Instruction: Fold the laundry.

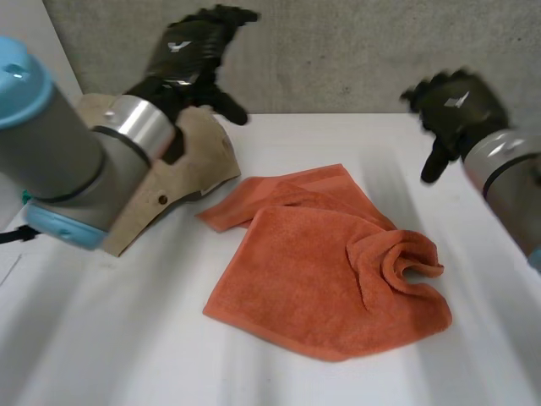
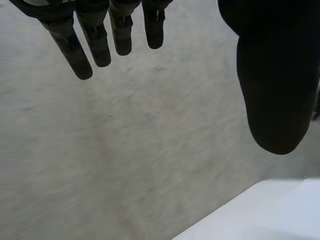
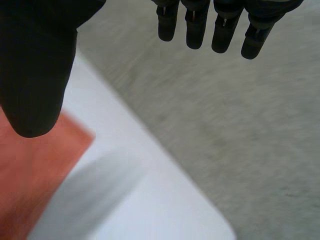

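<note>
Nearest, the orange towel lies on the white worktop, one layer doubled over another so that a strip of the lower layer shows along its far edge. Its right corner is bunched into a loose curl instead of lying square. I judge the fold unfinished, since that corner wants smoothing before another fold would sit cleanly. Just beside the towel's far left corner, a tan garment rests under the left arm.

Farther back, above and behind the towel's left side, the left robot hand hangs in the air, its fingers straight and spread from the thumb, gripping nothing. Off the towel's right side, the right robot hand is likewise up in the air, its fingers relaxed and apart from the thumb, empty. With both hands held well away from the towel, the cloth is probably left unobstructed, with room to come down on a chosen edge. Behind the towel stands a grey wall.
</note>
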`<action>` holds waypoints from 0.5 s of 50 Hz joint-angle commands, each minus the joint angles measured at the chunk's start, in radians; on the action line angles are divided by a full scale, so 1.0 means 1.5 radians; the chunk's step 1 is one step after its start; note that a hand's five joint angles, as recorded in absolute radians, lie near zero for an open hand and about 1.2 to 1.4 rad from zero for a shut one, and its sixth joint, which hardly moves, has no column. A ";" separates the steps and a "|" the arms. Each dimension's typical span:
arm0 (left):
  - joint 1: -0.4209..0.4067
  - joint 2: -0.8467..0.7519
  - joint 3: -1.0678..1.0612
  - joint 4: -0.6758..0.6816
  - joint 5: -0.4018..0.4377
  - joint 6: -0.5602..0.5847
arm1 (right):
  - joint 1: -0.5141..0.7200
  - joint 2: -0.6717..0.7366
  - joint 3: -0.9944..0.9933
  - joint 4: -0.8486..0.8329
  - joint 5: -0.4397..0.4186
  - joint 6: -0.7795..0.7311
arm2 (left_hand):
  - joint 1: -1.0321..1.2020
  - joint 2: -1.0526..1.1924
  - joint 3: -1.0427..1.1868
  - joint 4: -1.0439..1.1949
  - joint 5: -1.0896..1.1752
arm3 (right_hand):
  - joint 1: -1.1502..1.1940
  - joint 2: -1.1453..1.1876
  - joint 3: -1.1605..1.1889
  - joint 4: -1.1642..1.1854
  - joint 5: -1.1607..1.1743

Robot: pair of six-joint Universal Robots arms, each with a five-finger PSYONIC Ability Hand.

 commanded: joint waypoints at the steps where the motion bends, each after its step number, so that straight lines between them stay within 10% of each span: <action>1: 0.086 -0.039 -0.035 -0.012 -0.004 0.150 | 0.092 0.058 0.014 0.077 -0.012 -0.097 | 0.010 -0.006 -0.010 -0.001 -0.003 | -0.038 -0.024 -0.025 -0.027 -0.032; 9: 0.147 -0.227 0.049 0.010 0.005 0.375 | 0.133 0.106 0.099 0.000 -0.005 -0.100 | 0.016 0.000 -0.005 0.005 0.003 | -0.038 -0.024 -0.025 -0.027 -0.032; 17: 0.166 -0.389 0.185 0.058 0.035 0.392 | 0.128 0.103 0.185 -0.090 0.033 -0.099 | 0.084 0.068 0.064 0.073 0.071 | -0.038 -0.024 -0.025 -0.027 -0.032; 25: 0.202 -0.488 0.316 0.099 0.001 0.396 | 0.124 0.090 0.247 -0.124 0.036 -0.099 | 0.769 0.753 0.748 0.758 0.756 | -0.038 -0.024 -0.025 -0.027 -0.032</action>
